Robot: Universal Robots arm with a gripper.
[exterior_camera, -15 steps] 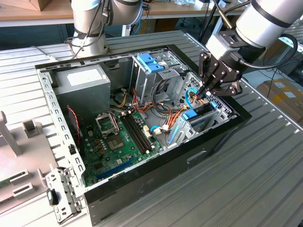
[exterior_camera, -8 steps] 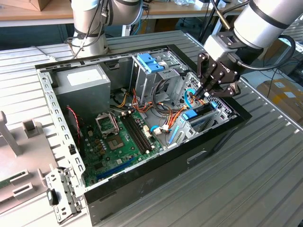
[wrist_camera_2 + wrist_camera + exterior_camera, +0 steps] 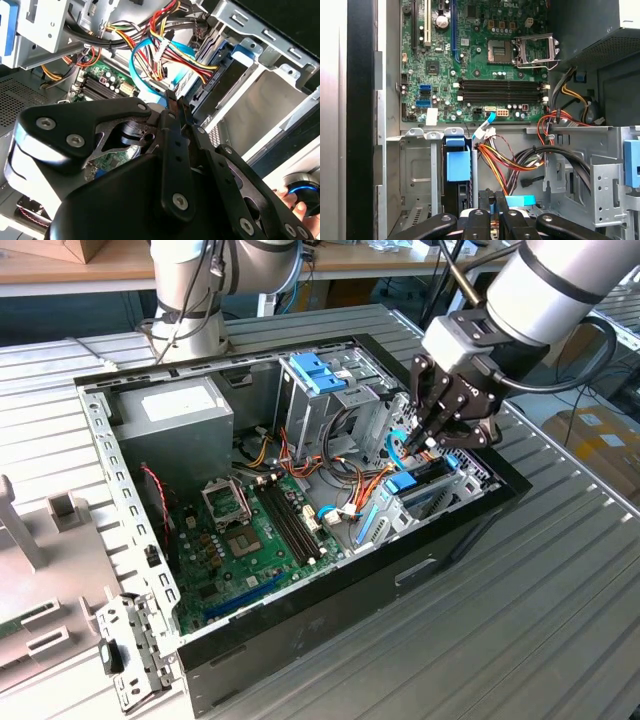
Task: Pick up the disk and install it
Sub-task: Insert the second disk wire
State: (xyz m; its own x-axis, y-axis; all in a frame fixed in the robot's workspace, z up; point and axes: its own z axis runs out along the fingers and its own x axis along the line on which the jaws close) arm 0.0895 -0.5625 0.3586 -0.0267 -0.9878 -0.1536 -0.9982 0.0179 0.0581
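Hand (image 3: 432, 436) above open computer case (image 3: 300, 635)

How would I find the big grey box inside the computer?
Look in the open black computer case on the ribbed metal table. In its corner at the exterior view's left, beside the green motherboard, sits the grey metal power-supply box. It's the biggest plain block, with a white sticker on top.
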